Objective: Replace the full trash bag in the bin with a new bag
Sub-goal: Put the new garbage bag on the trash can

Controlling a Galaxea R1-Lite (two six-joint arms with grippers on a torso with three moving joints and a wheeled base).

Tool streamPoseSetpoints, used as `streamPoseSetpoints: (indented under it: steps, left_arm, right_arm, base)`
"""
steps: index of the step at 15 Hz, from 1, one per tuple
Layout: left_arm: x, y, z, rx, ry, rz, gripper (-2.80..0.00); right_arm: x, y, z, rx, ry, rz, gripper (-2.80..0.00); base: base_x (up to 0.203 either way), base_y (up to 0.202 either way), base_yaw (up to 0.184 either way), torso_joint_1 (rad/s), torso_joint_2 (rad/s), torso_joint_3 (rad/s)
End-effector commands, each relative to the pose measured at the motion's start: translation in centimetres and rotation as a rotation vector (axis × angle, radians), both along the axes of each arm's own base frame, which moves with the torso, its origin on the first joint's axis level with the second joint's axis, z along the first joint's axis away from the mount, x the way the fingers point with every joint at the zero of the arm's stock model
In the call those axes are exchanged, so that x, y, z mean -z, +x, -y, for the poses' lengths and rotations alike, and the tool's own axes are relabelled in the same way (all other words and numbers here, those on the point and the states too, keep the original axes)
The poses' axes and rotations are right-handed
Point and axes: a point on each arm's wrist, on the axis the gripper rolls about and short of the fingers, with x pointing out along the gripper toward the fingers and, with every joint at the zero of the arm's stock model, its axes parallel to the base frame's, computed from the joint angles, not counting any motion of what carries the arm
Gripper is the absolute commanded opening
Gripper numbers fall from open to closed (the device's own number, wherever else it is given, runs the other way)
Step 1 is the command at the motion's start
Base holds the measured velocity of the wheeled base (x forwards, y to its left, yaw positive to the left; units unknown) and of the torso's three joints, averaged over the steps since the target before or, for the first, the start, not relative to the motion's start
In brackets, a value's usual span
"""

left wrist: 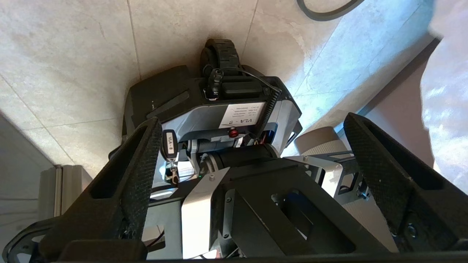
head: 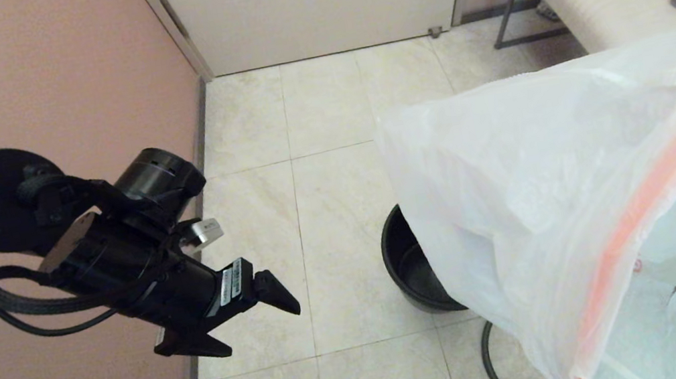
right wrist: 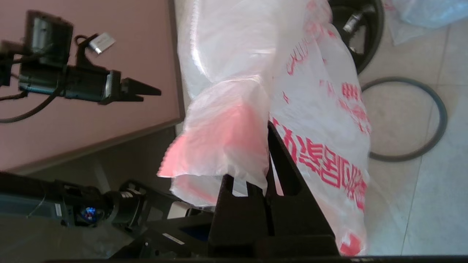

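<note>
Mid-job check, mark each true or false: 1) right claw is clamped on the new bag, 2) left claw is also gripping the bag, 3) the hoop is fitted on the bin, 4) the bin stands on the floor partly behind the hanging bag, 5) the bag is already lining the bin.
1) True: the right claw is shut on the new bag near its orange-pink rim.
2) False: the left claw is open in the air, apart from the bag.
3) False: the hoop lies on the floor tiles beside the bin.
4) True.
5) False: the bag hangs above the bin, not fitted into it.
</note>
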Motion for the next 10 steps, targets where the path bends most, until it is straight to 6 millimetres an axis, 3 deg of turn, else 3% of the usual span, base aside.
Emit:
streamPoseSetpoints:
  steps: [1,4,6,10]
  left_arm:
    - [0.1,0.0,0.0,-0.002,0.002,-0.010,0.00]
    - [0.0,0.2,0.1,-0.001,-0.001,-0.003,0.00]
    - [-0.1,0.3,0.6,0.013,-0.005,0.003,0.00]
    - [-0.3,0.9,0.9,0.016,-0.011,0.022,0.00]
  right_arm:
    - [-0.1,-0.2,0.1,0.007,0.003,0.000,-2.80]
    - [1.1,0.6,-0.4,0.010,-0.021,-0.055,-2.80]
    - [3.0,2.4,-1.6,0.008,-0.048,-0.107,-2.80]
    - [4.3,6.6,-4.3,-0.010,0.000,-0.054,-2.80]
  base:
    - [0.000,0.000,0.000,0.000,0.00,0.000]
    - [0.000,0.000,0.000,0.000,0.00,0.000]
    - [0.000,0.000,0.000,0.000,0.00,0.000]
    - [0.000,0.000,0.000,0.000,0.00,0.000]
